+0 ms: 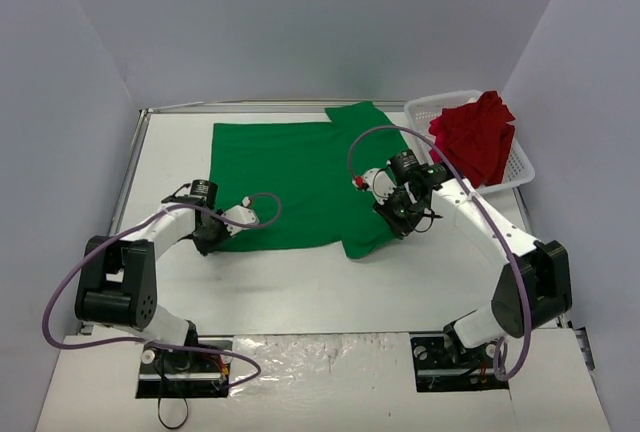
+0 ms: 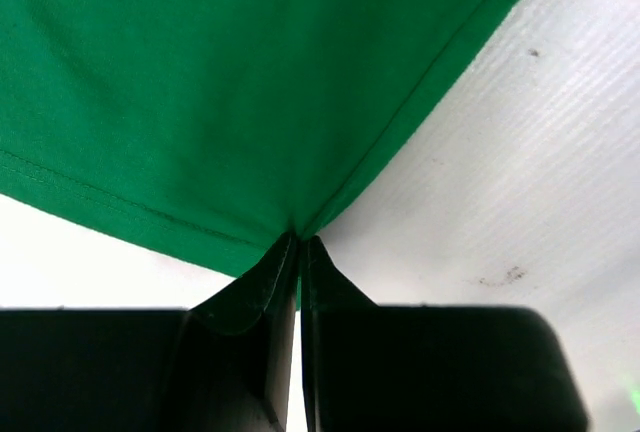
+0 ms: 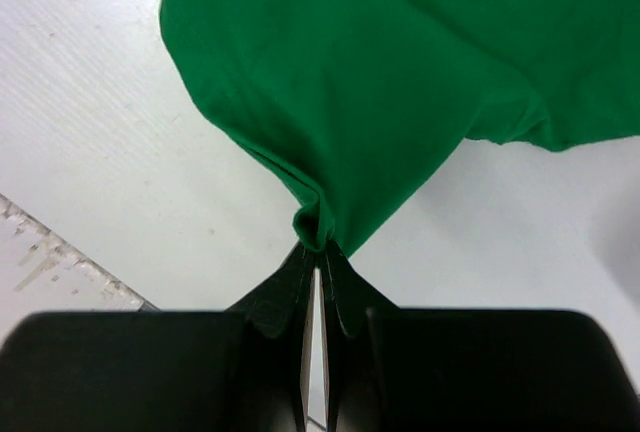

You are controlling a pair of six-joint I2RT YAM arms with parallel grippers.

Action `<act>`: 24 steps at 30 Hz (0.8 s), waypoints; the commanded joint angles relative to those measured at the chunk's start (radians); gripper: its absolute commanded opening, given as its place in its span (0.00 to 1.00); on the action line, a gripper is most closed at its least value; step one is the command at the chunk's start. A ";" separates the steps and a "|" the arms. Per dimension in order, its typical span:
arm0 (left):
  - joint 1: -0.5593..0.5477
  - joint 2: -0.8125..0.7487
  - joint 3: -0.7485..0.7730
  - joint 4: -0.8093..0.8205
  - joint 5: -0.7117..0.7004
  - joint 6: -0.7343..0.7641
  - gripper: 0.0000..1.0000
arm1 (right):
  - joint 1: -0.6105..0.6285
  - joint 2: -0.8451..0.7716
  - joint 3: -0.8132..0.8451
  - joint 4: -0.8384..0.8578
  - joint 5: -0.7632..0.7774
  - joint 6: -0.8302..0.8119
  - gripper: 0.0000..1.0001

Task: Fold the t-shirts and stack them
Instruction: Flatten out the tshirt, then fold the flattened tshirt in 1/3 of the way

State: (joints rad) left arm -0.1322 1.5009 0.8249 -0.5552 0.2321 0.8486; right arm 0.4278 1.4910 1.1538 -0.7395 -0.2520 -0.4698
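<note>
A bright green t-shirt (image 1: 290, 177) lies spread flat on the white table. My left gripper (image 1: 212, 239) is shut on its near left corner, and the left wrist view shows that corner (image 2: 296, 220) pinched between the fingertips. My right gripper (image 1: 400, 220) is shut on a bunched fold at the shirt's near right side. In the right wrist view the cloth (image 3: 322, 224) puckers at the tips. A deep red t-shirt (image 1: 478, 137) sits crumpled in the basket at the back right.
A white lattice basket (image 1: 432, 108) stands at the back right corner against the wall. Grey walls close in the table on three sides. Each arm trails a purple cable (image 1: 385, 132). Bare white table (image 1: 330, 287) lies between the shirt and the arm bases.
</note>
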 commanded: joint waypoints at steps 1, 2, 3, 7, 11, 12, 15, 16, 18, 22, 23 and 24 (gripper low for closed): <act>-0.010 -0.057 0.010 -0.090 0.018 -0.022 0.02 | -0.011 -0.102 -0.009 -0.100 -0.047 -0.015 0.00; -0.010 -0.082 0.002 -0.101 0.015 -0.023 0.03 | -0.011 -0.113 -0.012 -0.106 -0.055 -0.020 0.00; -0.010 -0.099 -0.004 -0.103 0.004 -0.025 0.02 | -0.011 -0.124 -0.016 -0.118 -0.055 -0.020 0.00; -0.010 -0.189 -0.029 -0.135 -0.014 -0.020 0.02 | -0.011 -0.190 -0.039 -0.139 -0.047 -0.020 0.00; -0.009 -0.306 -0.036 -0.172 -0.028 -0.019 0.03 | -0.011 -0.228 -0.039 -0.156 -0.039 -0.020 0.00; -0.010 -0.323 -0.038 -0.178 -0.031 -0.017 0.02 | -0.011 -0.233 -0.037 -0.164 -0.038 -0.020 0.00; -0.009 -0.369 -0.030 -0.206 -0.030 -0.017 0.02 | -0.011 -0.236 -0.019 -0.188 -0.039 -0.029 0.00; -0.007 -0.376 -0.026 -0.215 -0.028 -0.017 0.02 | -0.011 -0.236 -0.011 -0.196 -0.047 -0.035 0.00; -0.007 -0.389 -0.020 -0.241 -0.024 -0.011 0.02 | -0.011 -0.239 0.007 -0.222 -0.067 -0.046 0.00; -0.007 -0.400 -0.027 -0.256 -0.020 -0.019 0.02 | -0.011 -0.242 0.017 -0.239 -0.093 -0.059 0.00; -0.007 -0.401 -0.032 -0.253 -0.020 -0.020 0.02 | -0.011 -0.241 0.018 -0.239 -0.087 -0.064 0.00; -0.007 -0.403 -0.035 -0.250 -0.020 -0.022 0.02 | -0.011 -0.233 0.027 -0.238 -0.082 -0.064 0.00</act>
State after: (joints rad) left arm -0.1390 1.1213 0.7883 -0.7612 0.2127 0.8326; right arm 0.4194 1.2732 1.1366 -0.9092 -0.3206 -0.5106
